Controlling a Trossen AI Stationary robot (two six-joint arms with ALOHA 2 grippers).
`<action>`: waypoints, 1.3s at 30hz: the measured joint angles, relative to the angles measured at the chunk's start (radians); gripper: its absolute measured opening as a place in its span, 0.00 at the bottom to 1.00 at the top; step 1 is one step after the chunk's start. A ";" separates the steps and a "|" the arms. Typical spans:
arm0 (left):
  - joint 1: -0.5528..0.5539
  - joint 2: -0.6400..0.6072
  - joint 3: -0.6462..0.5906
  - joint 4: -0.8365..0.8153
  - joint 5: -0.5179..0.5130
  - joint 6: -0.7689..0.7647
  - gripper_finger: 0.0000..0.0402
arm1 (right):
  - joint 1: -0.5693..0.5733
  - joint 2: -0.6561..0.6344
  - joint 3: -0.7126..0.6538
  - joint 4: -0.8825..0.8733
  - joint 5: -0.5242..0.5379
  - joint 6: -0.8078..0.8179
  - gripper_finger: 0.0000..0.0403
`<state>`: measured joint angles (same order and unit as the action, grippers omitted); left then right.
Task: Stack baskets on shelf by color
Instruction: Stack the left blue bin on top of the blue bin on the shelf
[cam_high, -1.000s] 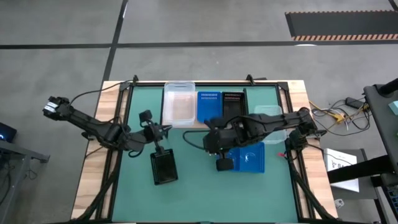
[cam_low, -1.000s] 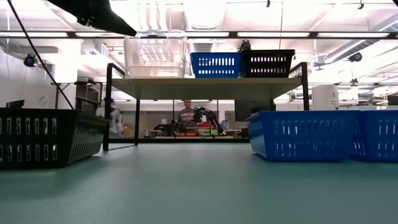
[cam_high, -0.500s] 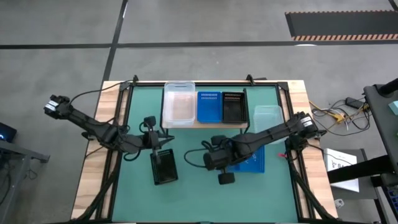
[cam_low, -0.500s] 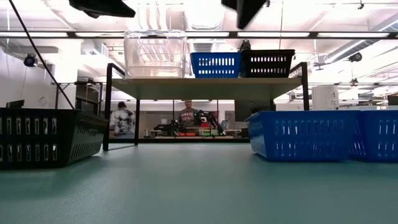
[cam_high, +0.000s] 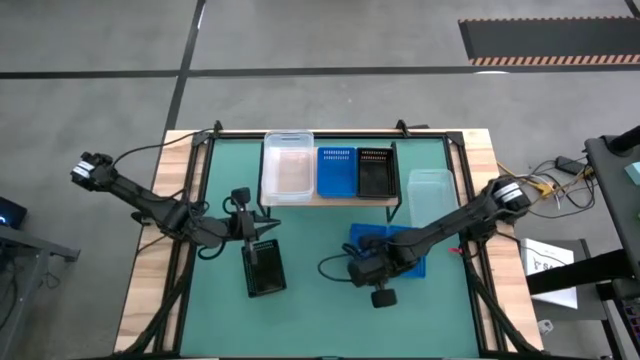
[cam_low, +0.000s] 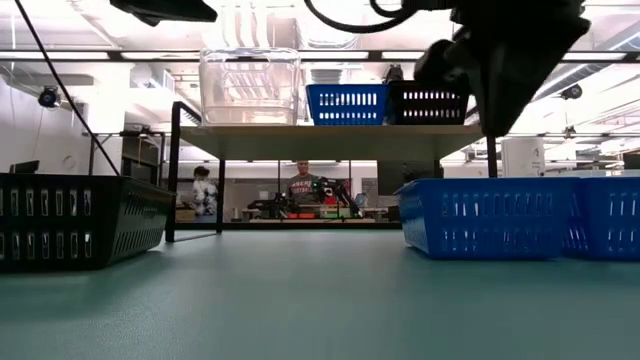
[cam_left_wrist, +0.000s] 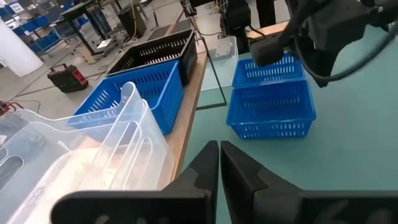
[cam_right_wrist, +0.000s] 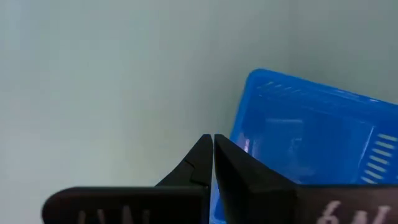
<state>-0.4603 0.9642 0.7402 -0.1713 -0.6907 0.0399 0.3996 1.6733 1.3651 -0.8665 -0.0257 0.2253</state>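
The blue perforated plastic basket (cam_high: 400, 250), lower right, looks light, stiff; grip a rim wall. Both grippers' jaws clenched, empty.

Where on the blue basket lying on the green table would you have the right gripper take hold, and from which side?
Grip the blue basket by its thin upper rim, coming straight down: it sits upright and open-topped, and the right gripper hangs shut at its left edge, so that near wall is probably easiest.
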 joint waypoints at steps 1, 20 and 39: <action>0.000 0.000 0.000 0.003 0.000 0.000 0.00 | 0.001 -0.009 -0.019 0.029 0.002 0.028 0.02; 0.000 0.000 -0.006 0.006 -0.001 0.002 0.00 | 0.005 0.038 -0.066 0.056 0.052 0.175 0.36; 0.000 0.000 -0.006 0.006 -0.001 0.002 0.00 | 0.004 0.065 -0.063 0.072 0.077 0.167 0.04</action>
<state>-0.4603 0.9642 0.7341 -0.1657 -0.6914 0.0418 0.4038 1.7382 1.3017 -0.7948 0.0515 0.3921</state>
